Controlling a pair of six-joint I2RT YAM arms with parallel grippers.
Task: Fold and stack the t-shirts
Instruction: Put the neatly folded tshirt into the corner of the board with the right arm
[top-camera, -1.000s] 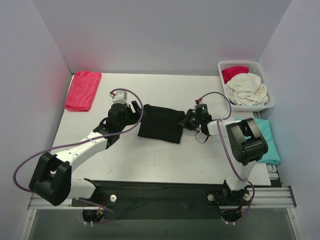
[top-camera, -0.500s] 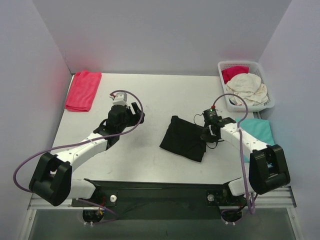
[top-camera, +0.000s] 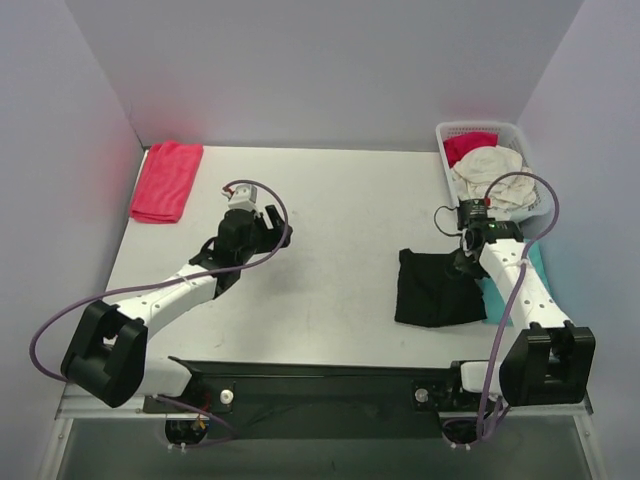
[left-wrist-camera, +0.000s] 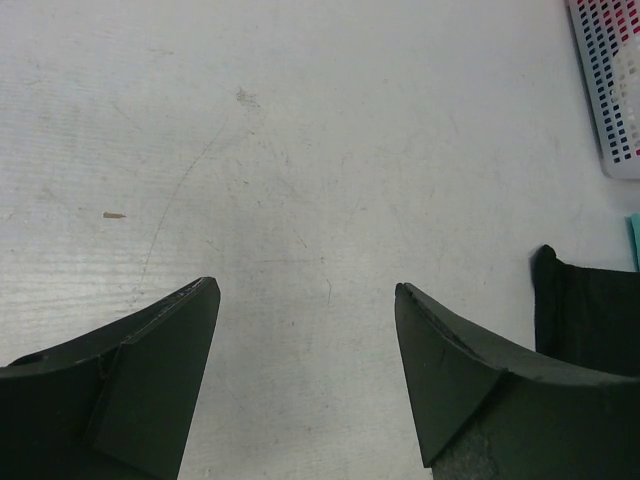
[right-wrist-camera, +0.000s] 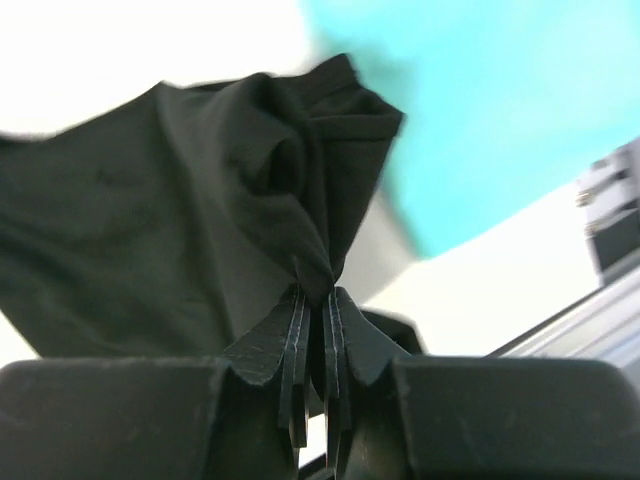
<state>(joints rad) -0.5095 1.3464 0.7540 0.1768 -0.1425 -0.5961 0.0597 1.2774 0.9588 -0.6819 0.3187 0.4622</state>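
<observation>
The folded black t-shirt (top-camera: 432, 288) lies at the right of the table, its right edge lifted by my right gripper (top-camera: 470, 262), which is shut on a pinch of the black cloth (right-wrist-camera: 290, 180). The teal t-shirt (top-camera: 530, 262) lies flat just right of it, mostly behind my right arm; it shows beyond the black cloth in the right wrist view (right-wrist-camera: 490, 110). A red t-shirt (top-camera: 166, 180) lies folded at the far left. My left gripper (top-camera: 275, 224) is open and empty over bare table (left-wrist-camera: 307, 290); the black t-shirt's edge (left-wrist-camera: 585, 320) shows at the right of that view.
A white lattice basket (top-camera: 533, 205) at the far right corner holds a cream shirt (top-camera: 492, 175) and a red shirt (top-camera: 468, 146); its wall shows in the left wrist view (left-wrist-camera: 612, 80). Grey walls stand around the table. The black rail (top-camera: 320, 375) runs along the near edge.
My right gripper has dragged the black t-shirt from the table's middle to the right, up against the teal t-shirt. The left arm has stayed in place.
</observation>
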